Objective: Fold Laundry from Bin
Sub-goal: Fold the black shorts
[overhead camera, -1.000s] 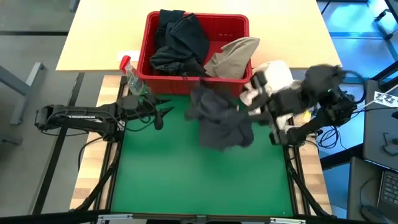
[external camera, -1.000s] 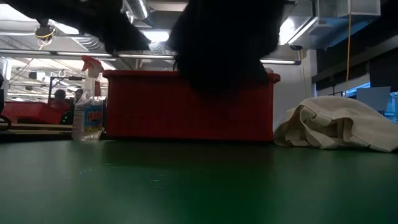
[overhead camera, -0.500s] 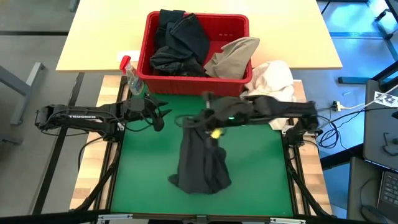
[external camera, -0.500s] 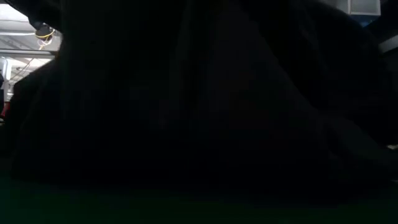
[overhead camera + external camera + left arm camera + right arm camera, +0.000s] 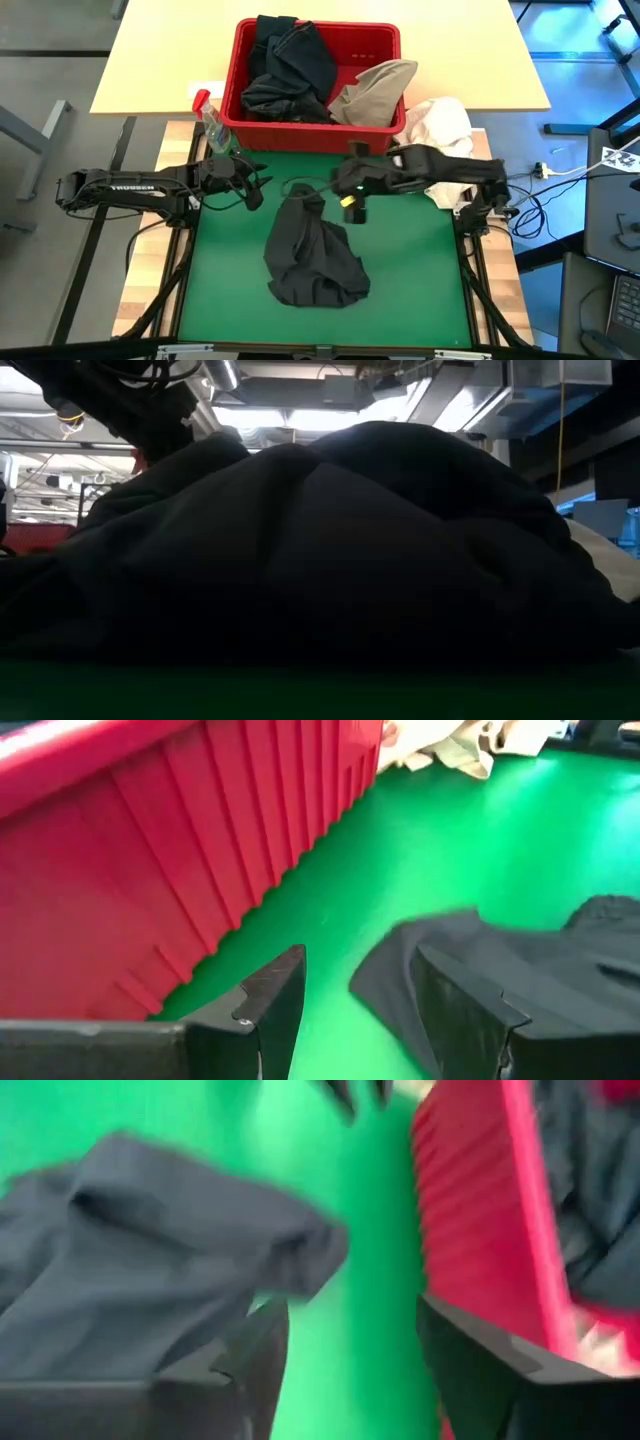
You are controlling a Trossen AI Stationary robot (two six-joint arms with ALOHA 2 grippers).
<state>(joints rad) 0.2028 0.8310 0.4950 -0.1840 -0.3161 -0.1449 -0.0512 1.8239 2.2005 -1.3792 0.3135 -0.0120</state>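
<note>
On the green surface (image 5: 420, 280) one dark garment (image 5: 315, 262) is lying crumpled and unfolded, both the right gripper (image 5: 345, 187) and left gripper (image 5: 262, 180) hovering released, while more laundry (image 5: 290, 70) is waiting in the bin (image 5: 385, 38).

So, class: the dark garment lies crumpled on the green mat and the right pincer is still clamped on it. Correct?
Not quite. The dark garment does lie crumpled on the green mat, but the right pincer stands open and holds nothing; the right wrist view shows it.

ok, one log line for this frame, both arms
right pincer: open, empty, above mat | dark garment: crumpled on green mat, released | left pincer: open, idle by red bin | bin: garments remaining
</note>
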